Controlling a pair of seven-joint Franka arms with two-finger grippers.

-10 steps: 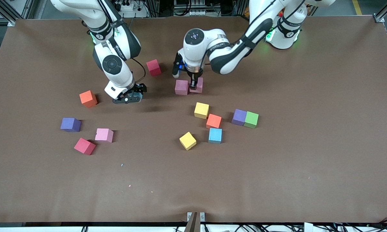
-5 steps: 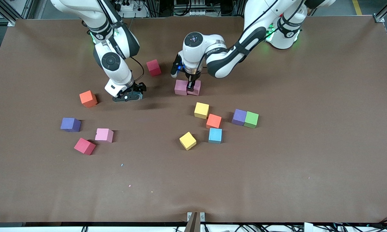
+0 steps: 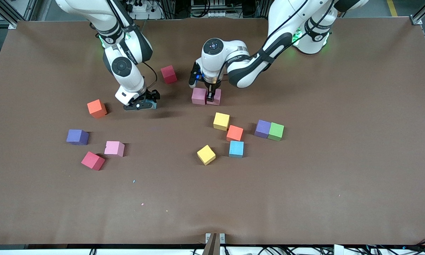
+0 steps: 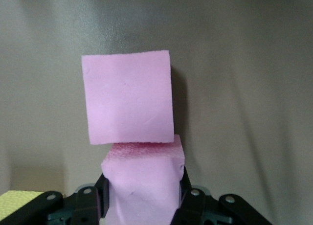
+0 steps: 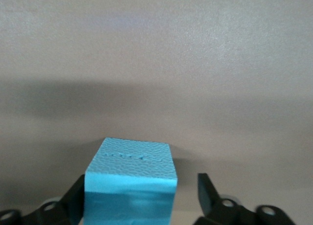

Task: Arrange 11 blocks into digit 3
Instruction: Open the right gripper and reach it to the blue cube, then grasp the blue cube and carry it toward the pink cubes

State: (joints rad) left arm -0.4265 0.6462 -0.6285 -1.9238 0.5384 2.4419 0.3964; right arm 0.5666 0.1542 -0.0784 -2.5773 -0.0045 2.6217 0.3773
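The left gripper [image 3: 210, 96] is down at the table, its fingers [image 4: 188, 198] clamped on the sides of a pink cube [image 3: 215, 96] that rests on the brown table [image 3: 339, 159]. A second pink cube [image 3: 199, 96] stands touching the held one on the side toward the right arm's end of the table; in the left wrist view this cube [image 4: 128, 102] meets the gripped one [image 4: 144, 178] edge to edge, a little skewed.

The right gripper [image 3: 141, 105] is low over the table, toward the right arm's end from the pink pair. A light blue cube [image 5: 129, 178] sits between its fingers [image 5: 208, 193], against one finger and with a gap to the other, so the jaws stand apart and do not grip it. In the front view only a sliver of this cube [image 3: 153, 104] shows beside the gripper.

A red cube [image 3: 168, 74] lies between the two grippers, farther from the front camera. An orange cube [image 3: 97, 108] lies just beside the right gripper. Nearer the camera at that end are a purple cube [image 3: 77, 137], a third pink cube [image 3: 114, 148] and a second red cube [image 3: 92, 160].

Nearer the camera than the pink pair lie a yellow cube [image 3: 221, 121], a second orange cube [image 3: 235, 133] touching its corner, another light blue cube [image 3: 236, 149], a tilted yellow cube [image 3: 206, 154], and a second purple cube [image 3: 262, 128] touching a green cube [image 3: 276, 131].
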